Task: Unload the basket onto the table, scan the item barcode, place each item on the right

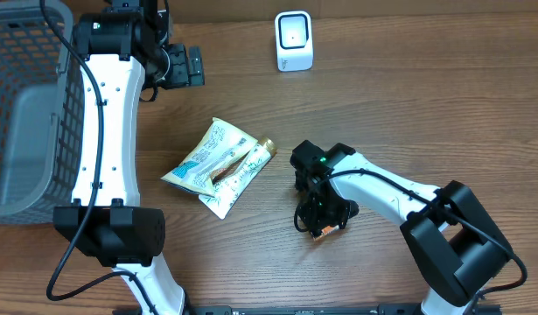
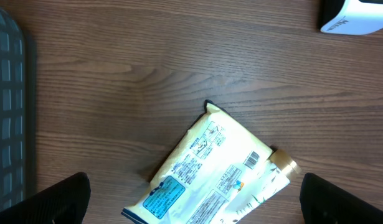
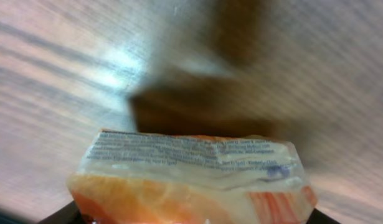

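A grey mesh basket [image 1: 15, 61] fills the left edge of the overhead frame. Beside it, in the upper left, the left gripper [image 1: 195, 66] hangs above the wooden table [image 1: 426, 105] with its jaws released and spread wide; its wrist view shows one finger [image 2: 57, 199] in each lower corner, nothing between them. Pale printed pouches [image 1: 218, 166] lie overlapping on the table left of centre. A small white scanner [image 1: 294, 41] stands upright at the top centre. Right of centre, low in the frame, the right gripper [image 1: 321, 219] points down over an orange packet [image 1: 324, 232], which spans the gap between its jaws [image 3: 191, 180]; whether they clench it cannot be told.
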`<move>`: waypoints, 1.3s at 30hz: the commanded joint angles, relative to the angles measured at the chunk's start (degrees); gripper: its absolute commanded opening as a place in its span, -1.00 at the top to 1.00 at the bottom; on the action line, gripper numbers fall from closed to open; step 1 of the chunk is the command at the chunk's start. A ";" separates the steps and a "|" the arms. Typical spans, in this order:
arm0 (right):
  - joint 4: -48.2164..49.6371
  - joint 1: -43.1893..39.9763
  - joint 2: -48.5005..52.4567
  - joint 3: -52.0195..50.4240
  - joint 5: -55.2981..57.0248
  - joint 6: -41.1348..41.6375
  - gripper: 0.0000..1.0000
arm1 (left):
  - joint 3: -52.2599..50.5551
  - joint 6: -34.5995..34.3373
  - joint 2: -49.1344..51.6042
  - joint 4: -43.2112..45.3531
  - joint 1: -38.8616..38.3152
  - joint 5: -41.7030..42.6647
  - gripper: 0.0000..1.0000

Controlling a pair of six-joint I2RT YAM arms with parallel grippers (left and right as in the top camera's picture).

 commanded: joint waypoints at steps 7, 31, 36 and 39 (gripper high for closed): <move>-11.17 0.04 0.44 12.96 -20.28 5.27 -0.31 | -0.28 1.07 -0.96 -0.20 0.57 -0.76 -0.99; -35.50 -5.75 3.82 17.27 -47.01 4.81 -0.25 | -0.28 -1.99 -0.76 0.07 0.57 -0.55 -0.99; -34.23 -12.00 6.95 18.05 -47.89 4.85 -0.23 | -0.28 -1.97 -0.52 0.07 0.57 -0.57 -1.00; -33.83 -16.15 8.79 19.93 -48.74 4.81 -0.22 | -0.28 -1.97 -0.50 0.07 0.57 -0.57 -1.00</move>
